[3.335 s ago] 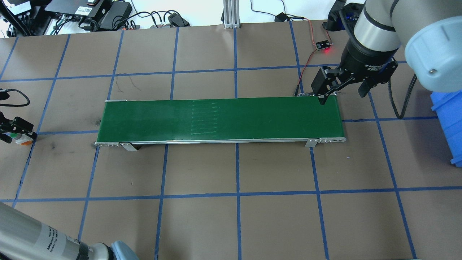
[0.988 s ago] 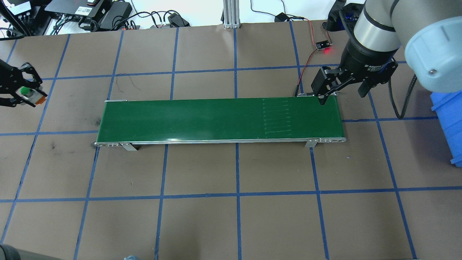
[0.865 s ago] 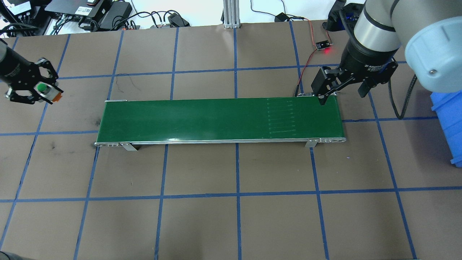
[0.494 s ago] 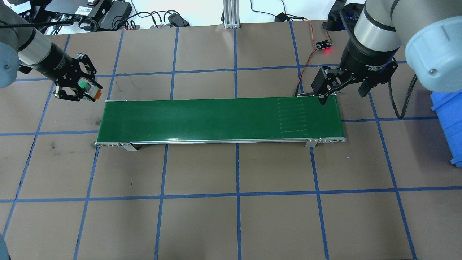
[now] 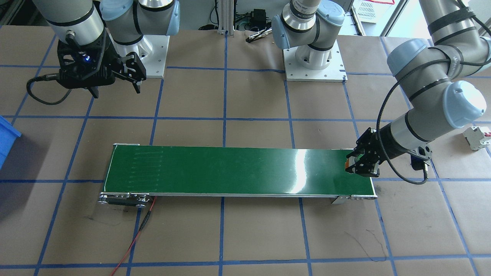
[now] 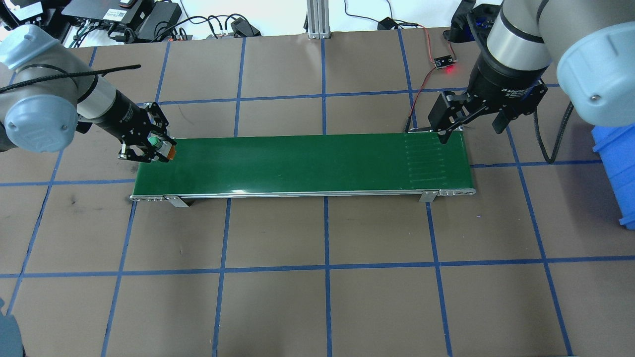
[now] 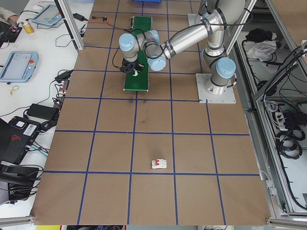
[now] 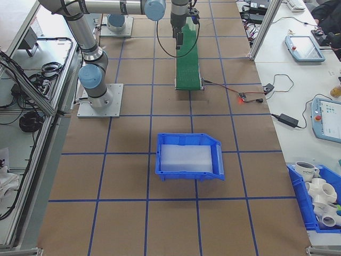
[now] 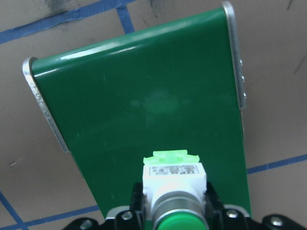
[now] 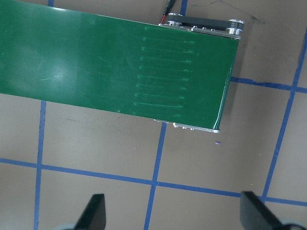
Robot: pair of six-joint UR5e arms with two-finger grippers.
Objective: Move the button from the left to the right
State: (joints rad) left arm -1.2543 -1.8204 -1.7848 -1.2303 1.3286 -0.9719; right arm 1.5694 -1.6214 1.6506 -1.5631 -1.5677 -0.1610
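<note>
The button, with a green cap and a white body, is held in my left gripper, which is shut on it over the left end of the green conveyor belt. The left wrist view looks down past the button along the belt. In the front-facing view this gripper is at the belt's right end. My right gripper hangs open with nothing in it just behind the belt's right end; its fingers frame bare table beside the belt.
A blue bin stands at the table's right edge. A small sensor board with a red light and a red wire lies behind the belt's right end. A white circuit breaker lies on the table beyond the left arm.
My left arm has carried the button from the table's far left edge to over the belt's left end. The belt's seam marks have run to the right. The right arm has stayed still.
</note>
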